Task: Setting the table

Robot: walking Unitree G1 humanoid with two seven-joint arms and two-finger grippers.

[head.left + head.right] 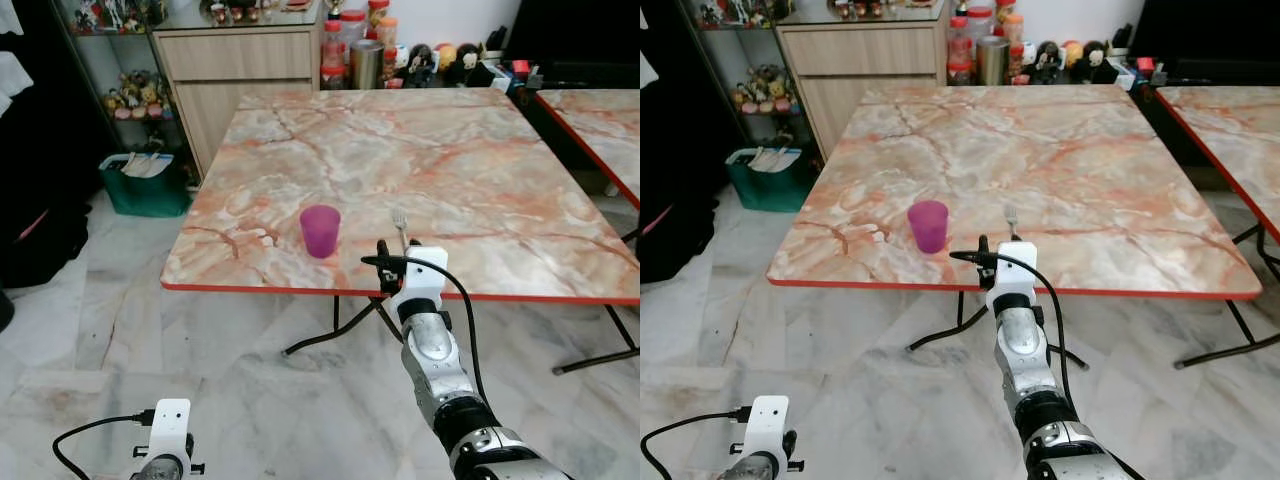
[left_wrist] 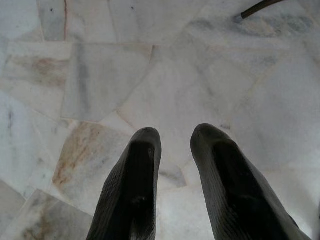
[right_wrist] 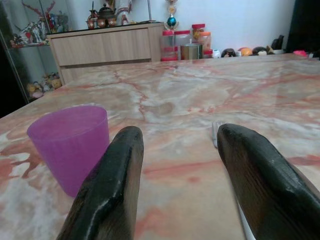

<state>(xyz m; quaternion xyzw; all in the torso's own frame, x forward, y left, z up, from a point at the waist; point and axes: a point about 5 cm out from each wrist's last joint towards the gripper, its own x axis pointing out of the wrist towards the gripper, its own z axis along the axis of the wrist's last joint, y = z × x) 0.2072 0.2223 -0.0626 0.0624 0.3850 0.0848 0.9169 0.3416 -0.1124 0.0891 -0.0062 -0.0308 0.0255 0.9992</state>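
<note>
Reaching arm: the right gripper (image 3: 175, 175) is stretched out to the near edge of the table (image 1: 480, 150), fingers spread wide, nothing held.
Cup: the purple cup (image 1: 320, 230) stands upright on the table near that near edge, just left of the right gripper.
Fork: the fork (image 1: 400, 225) lies flat on the table, right of the cup, just beyond the right gripper.
Idle arm: the left gripper (image 2: 175, 185) hangs low over the marble floor (image 2: 150, 75), below and left of the table, fingers slightly parted, empty.

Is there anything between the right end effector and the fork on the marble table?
Nothing visible. The open right end effector hovers at the table's near edge; the silver metal fork lies just ahead, with the purple plastic cup off to the left.
</note>
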